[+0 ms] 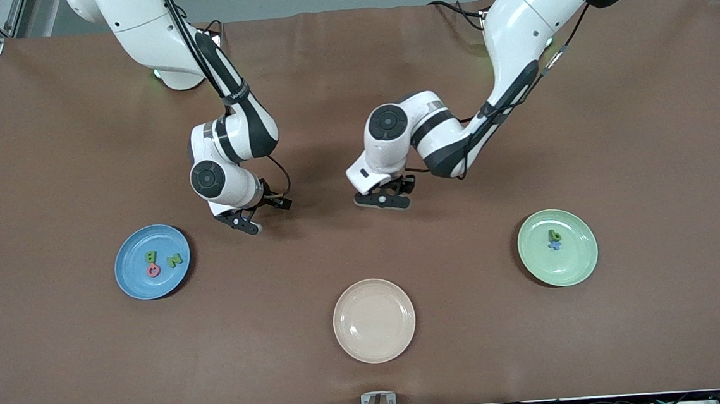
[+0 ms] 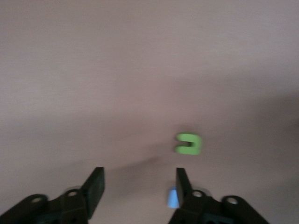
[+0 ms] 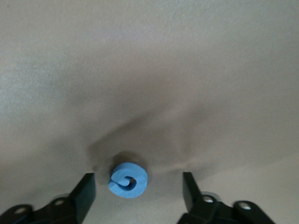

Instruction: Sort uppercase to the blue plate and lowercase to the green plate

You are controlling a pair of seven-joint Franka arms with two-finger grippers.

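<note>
My right gripper (image 1: 244, 223) is open and low over the table beside the blue plate (image 1: 131, 284). In the right wrist view the blue G (image 3: 128, 179) lies on the table between its open fingers (image 3: 86, 191). The blue plate holds the green B (image 1: 150, 257), green N (image 1: 174, 260) and coral-red round letter (image 1: 153, 270). My left gripper (image 1: 384, 200) is open and empty, low over the table's middle. Its wrist view shows the green u/n letter (image 2: 188, 143) just ahead and a blue piece (image 2: 173, 198) beside one finger (image 2: 183, 186). The green plate (image 1: 576, 263) holds the green p (image 1: 553, 235) and blue x (image 1: 554, 246).
An empty cream plate (image 1: 374, 320) sits near the front camera, between the two coloured plates. Brown cloth covers the table. Both arms bend down over the middle of the table.
</note>
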